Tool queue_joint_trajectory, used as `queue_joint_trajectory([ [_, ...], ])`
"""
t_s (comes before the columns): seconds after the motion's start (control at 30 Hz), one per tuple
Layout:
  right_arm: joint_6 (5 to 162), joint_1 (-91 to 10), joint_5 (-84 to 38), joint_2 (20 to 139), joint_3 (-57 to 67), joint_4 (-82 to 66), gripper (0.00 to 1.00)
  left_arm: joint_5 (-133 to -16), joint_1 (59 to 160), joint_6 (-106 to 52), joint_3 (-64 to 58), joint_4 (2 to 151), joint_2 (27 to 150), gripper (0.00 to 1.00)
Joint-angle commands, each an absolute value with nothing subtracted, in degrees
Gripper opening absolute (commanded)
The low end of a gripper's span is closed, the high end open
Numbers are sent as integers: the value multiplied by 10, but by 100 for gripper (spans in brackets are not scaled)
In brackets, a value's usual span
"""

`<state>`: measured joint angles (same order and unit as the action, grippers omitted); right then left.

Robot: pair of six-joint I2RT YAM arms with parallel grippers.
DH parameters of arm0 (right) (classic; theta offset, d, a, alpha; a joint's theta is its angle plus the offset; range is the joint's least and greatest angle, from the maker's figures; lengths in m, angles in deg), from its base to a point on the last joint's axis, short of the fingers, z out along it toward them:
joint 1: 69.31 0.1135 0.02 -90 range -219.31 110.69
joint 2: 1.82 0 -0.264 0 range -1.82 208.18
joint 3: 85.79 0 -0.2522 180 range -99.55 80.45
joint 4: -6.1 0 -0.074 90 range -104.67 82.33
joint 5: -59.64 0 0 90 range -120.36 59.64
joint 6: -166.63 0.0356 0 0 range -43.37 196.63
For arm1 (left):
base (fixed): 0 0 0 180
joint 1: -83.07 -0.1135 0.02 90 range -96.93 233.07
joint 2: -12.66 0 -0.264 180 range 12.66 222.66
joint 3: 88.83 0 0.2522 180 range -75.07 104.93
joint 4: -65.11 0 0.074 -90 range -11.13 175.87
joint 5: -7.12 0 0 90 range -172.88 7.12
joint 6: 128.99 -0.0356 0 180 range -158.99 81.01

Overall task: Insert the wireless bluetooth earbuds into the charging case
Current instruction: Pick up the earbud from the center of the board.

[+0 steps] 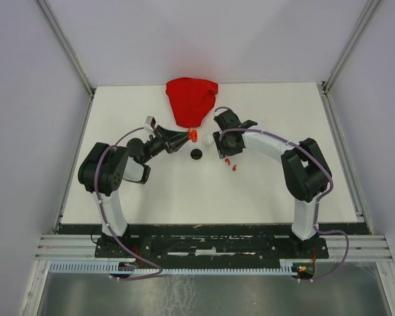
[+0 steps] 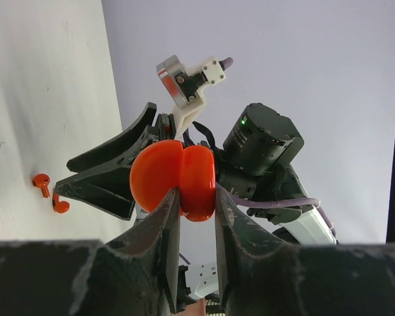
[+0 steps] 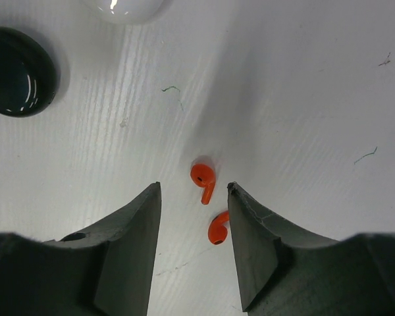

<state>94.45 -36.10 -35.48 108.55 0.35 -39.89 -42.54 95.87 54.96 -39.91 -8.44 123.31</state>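
— Is there room on the desk (image 1: 145,197)?
— Yes. The things sit mid-desk, well apart from both side edges; one red cloth (image 1: 191,99) lies at the far edge.
— Counts?
— Two red earbuds (image 3: 203,179) (image 3: 217,228) on the desk; one black case (image 3: 16,72), one white case (image 3: 125,6), one red case (image 2: 174,181).
— Jaws?
— The left jaws clench the red case. The right jaws stand apart near both earbuds, grasping nothing.

White shells and black joint housings make up the left arm (image 1: 107,172) and right arm (image 1: 306,172), lilac cables (image 2: 283,203) looping behind matt-black wedge jaws; a green light (image 2: 242,121) glows behind the right pair.
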Motion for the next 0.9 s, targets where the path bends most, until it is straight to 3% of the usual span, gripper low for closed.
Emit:
queue_joint_trajectory([
  [0.0,961,-359,-389,1100,-30,-427,53,-410,954,574,-403,-183,1238,3],
  [0.87,987,-359,-378,1138,-39,-421,45,-406,947,581,-404,-202,1249,3],
])
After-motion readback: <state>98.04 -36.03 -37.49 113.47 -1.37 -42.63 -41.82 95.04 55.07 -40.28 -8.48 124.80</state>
